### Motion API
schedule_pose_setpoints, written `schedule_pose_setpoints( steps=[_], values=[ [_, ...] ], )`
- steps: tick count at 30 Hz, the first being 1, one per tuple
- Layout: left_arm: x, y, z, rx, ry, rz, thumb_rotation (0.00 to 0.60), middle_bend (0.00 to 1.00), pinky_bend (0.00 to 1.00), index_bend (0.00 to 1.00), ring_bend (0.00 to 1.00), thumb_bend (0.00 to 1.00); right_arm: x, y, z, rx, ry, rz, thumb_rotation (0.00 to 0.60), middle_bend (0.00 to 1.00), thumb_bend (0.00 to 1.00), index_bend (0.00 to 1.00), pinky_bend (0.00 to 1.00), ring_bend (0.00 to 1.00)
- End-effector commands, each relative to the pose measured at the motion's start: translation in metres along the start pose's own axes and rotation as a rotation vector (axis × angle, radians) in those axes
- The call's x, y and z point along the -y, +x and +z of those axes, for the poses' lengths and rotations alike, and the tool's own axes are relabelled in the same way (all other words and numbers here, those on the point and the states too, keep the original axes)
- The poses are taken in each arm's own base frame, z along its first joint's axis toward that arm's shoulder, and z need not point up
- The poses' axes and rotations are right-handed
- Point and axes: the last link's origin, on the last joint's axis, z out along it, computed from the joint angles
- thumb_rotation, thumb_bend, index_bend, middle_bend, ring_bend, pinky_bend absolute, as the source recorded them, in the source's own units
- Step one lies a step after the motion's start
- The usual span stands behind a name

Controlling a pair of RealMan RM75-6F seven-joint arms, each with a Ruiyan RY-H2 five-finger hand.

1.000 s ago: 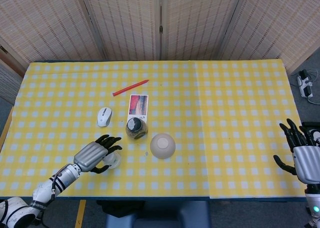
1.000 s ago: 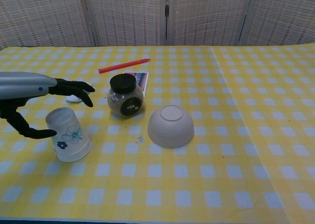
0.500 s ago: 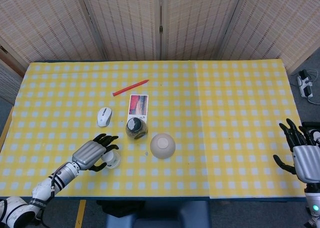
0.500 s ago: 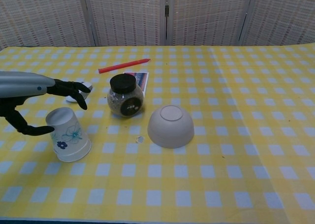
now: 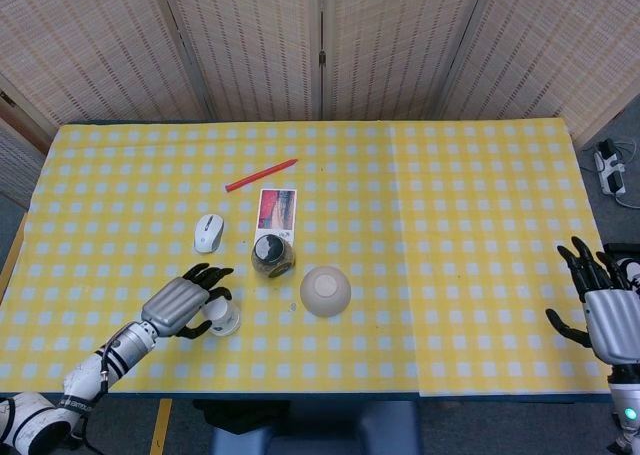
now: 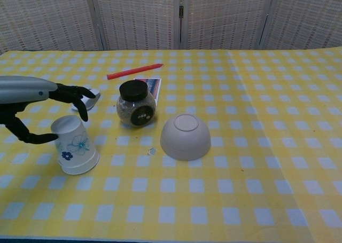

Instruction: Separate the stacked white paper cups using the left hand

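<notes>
A white paper cup (image 6: 76, 147) with a blue flower print stands upside down near the table's front left; the head view shows the cup (image 5: 224, 320) beside my left hand. I cannot tell whether it is one cup or a stack. My left hand (image 6: 40, 101) hovers over and to the left of it, fingers spread, the thumb near the cup's upper left edge; contact is unclear. My left hand (image 5: 180, 303) holds nothing. My right hand (image 5: 605, 310) hangs open off the table's right edge, far from the cup.
A lidded jar (image 6: 136, 104) lies just right of the cup, with an upturned white bowl (image 6: 185, 136) further right. A white mouse (image 5: 208, 232), a small card (image 5: 277, 209) and a red pen (image 5: 260, 175) lie behind on the yellow checked cloth (image 5: 450, 225).
My left hand has shifted slightly to the left, still at the cup. The cup now stands a little more upright. The right hand has not moved.
</notes>
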Motion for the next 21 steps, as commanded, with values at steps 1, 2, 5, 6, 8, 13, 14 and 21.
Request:
schedule_pose_setpoints(
  steps=[1, 2, 5, 6, 8, 13, 14, 21],
  values=[
    [0.0, 0.0, 0.0, -0.014, -0.003, -0.002, 0.6, 0.09, 0.06, 0.34, 0.11, 0.46, 0.0, 0.0, 0.0, -0.001, -0.001, 0.0, 0.6, 0.0, 0.29, 0.0, 0.1, 0.19],
    [-0.001, 0.0, 0.0, -0.022, -0.005, -0.004, 0.6, 0.09, 0.06, 0.35, 0.11, 0.46, 0.0, 0.0, 0.0, -0.001, -0.001, 0.001, 0.6, 0.0, 0.29, 0.0, 0.1, 0.19],
    [-0.001, 0.0, 0.0, -0.037, -0.01, -0.004, 0.6, 0.11, 0.06, 0.37, 0.12, 0.46, 0.0, 0.0, 0.0, -0.001, -0.002, 0.001, 0.6, 0.0, 0.29, 0.0, 0.1, 0.19],
    [-0.001, 0.0, -0.001, -0.042, -0.01, -0.004, 0.6, 0.11, 0.07, 0.38, 0.12, 0.46, 0.0, 0.0, 0.0, -0.001, -0.002, 0.001, 0.6, 0.0, 0.29, 0.0, 0.1, 0.19],
    [-0.001, 0.002, -0.002, -0.062, -0.013, -0.007, 0.6, 0.12, 0.07, 0.38, 0.13, 0.46, 0.0, 0.0, 0.0, -0.001, -0.002, 0.0, 0.6, 0.0, 0.29, 0.0, 0.1, 0.19],
    [-0.003, 0.006, -0.006, -0.116, -0.024, 0.014, 0.6, 0.14, 0.07, 0.4, 0.14, 0.46, 0.0, 0.0, 0.0, -0.001, -0.002, 0.001, 0.6, 0.0, 0.29, 0.0, 0.1, 0.19],
    [-0.004, 0.007, -0.007, -0.132, -0.026, 0.022, 0.6, 0.14, 0.08, 0.4, 0.14, 0.46, 0.0, 0.0, 0.0, -0.001, -0.002, 0.001, 0.6, 0.0, 0.29, 0.0, 0.1, 0.19],
    [-0.007, 0.012, -0.011, -0.216, -0.023, 0.073, 0.6, 0.15, 0.11, 0.41, 0.16, 0.46, -0.001, 0.001, 0.0, -0.003, -0.007, 0.001, 0.6, 0.0, 0.29, 0.0, 0.1, 0.2]
  ],
)
